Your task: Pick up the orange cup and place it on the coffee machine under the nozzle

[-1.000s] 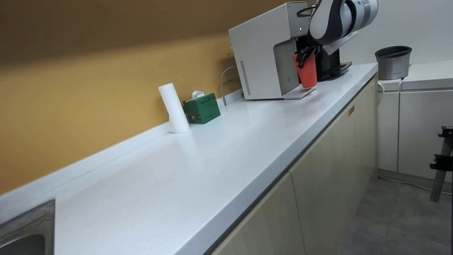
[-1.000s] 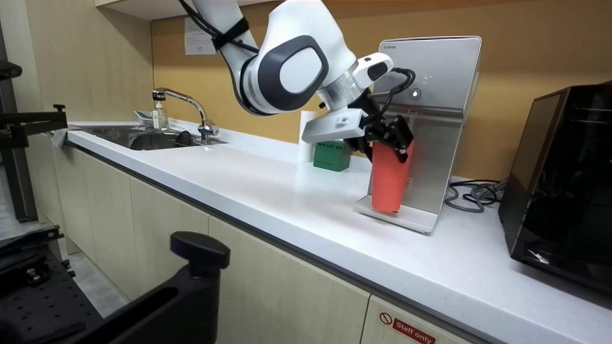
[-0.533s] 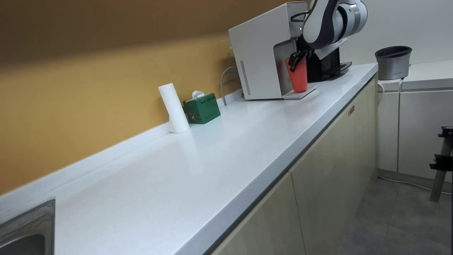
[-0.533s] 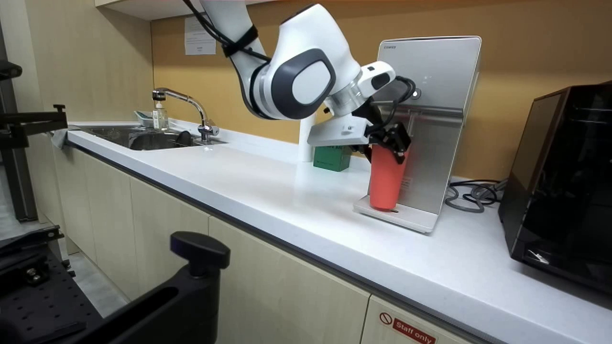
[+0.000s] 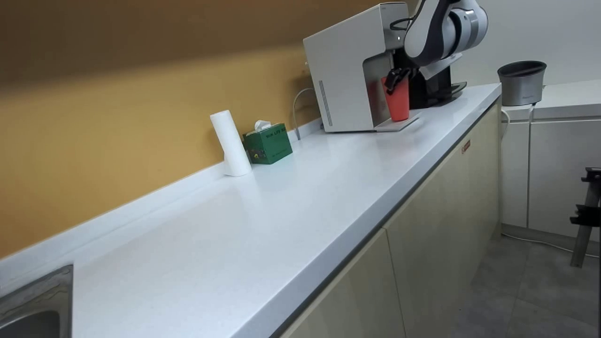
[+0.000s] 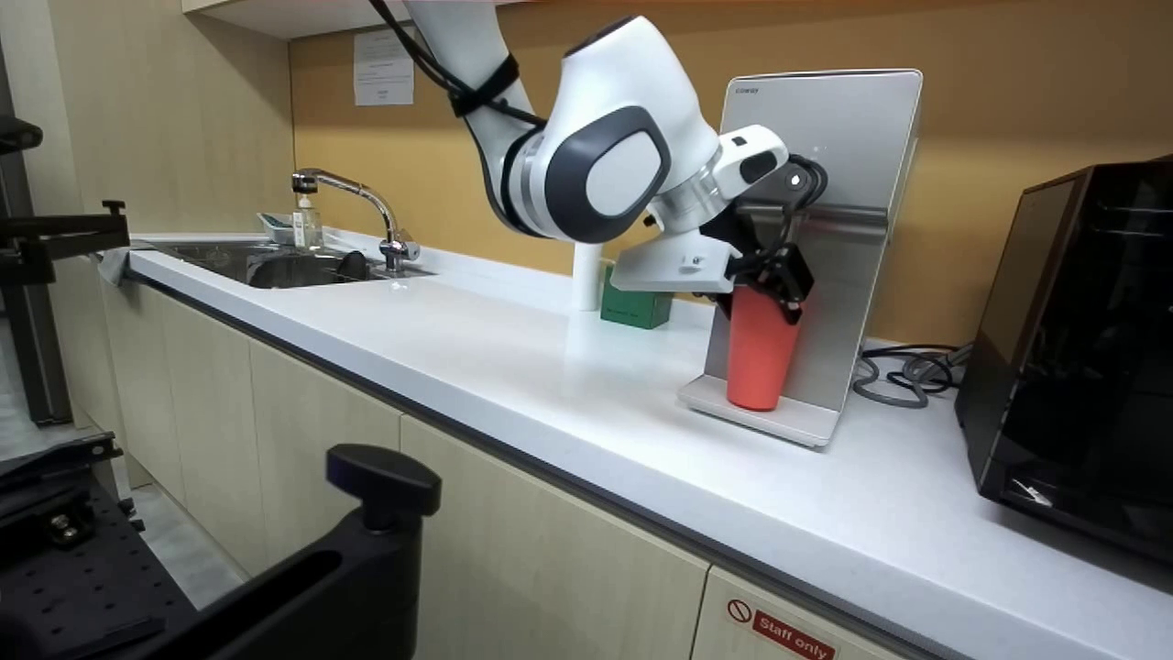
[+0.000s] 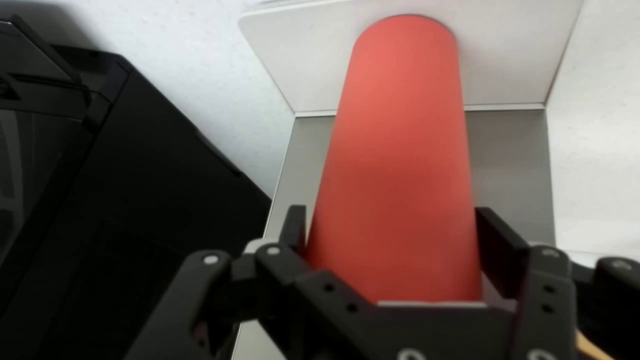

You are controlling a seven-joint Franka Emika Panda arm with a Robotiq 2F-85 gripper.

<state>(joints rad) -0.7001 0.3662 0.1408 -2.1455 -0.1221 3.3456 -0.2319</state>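
The orange cup [image 5: 399, 104] is a red-orange tapered tumbler, near upright with a slight tilt. It also shows in an exterior view [image 6: 759, 362] and in the wrist view [image 7: 402, 140]. My gripper [image 6: 759, 310] is around its upper part; its fingers flank the cup in the wrist view [image 7: 390, 220]. The coffee machine [image 6: 857, 128] is a tall grey-white appliance, seen from the side in an exterior view [image 5: 347, 80]. The cup's base is at the machine's light tray [image 7: 520, 55], in front of the back panel; whether it fully rests there I cannot tell. The nozzle is hidden behind my arm.
A black appliance [image 6: 1081, 357] stands right of the machine, with cables [image 6: 907, 371] between. A green tissue box [image 5: 267, 143] and a white paper roll [image 5: 231, 143] stand along the wall. The counter's front edge [image 6: 550, 477] runs below. A sink [image 6: 275, 266] is at the far end.
The cup and gripper have moved together on or close to the tray. In the last half second they have shifted slightly sideways together over it.
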